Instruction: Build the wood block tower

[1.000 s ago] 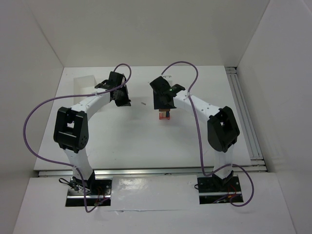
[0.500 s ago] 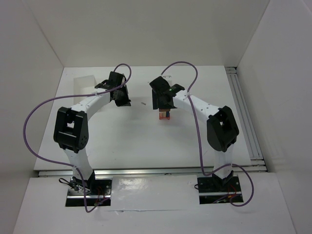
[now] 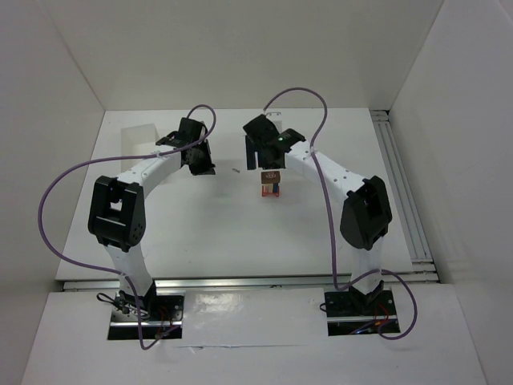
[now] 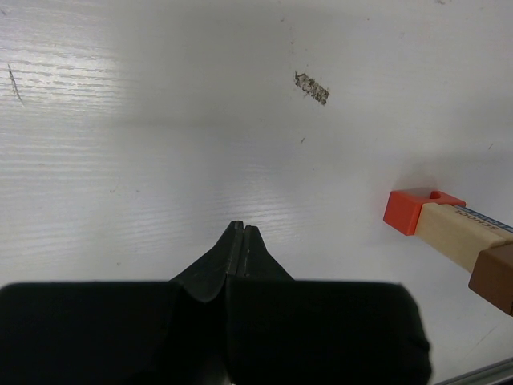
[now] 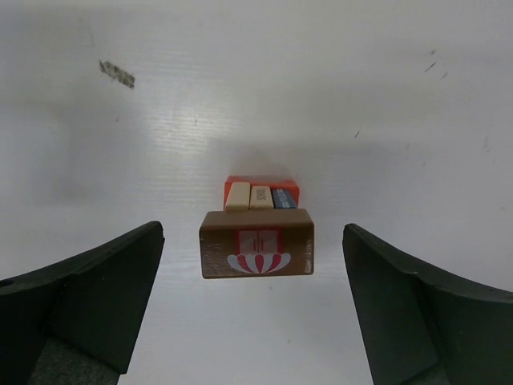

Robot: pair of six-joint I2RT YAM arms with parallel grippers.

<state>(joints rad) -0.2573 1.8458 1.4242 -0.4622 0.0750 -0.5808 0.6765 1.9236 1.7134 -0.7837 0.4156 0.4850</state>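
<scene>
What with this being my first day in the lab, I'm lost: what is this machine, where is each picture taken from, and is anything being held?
These are two robot arms bolted at the near edge of a white table. The wide picture looks down from above and behind them; the other two come from a camera on each wrist, so each shows its own fingers. The left gripper is shut and holds nothing. The right gripper stands wide open above the wood block tower, holding nothing. The tower is small: an orange-red block at the bottom, pale and blue pieces standing on it, and a brown block with a red and white print on top.
</scene>
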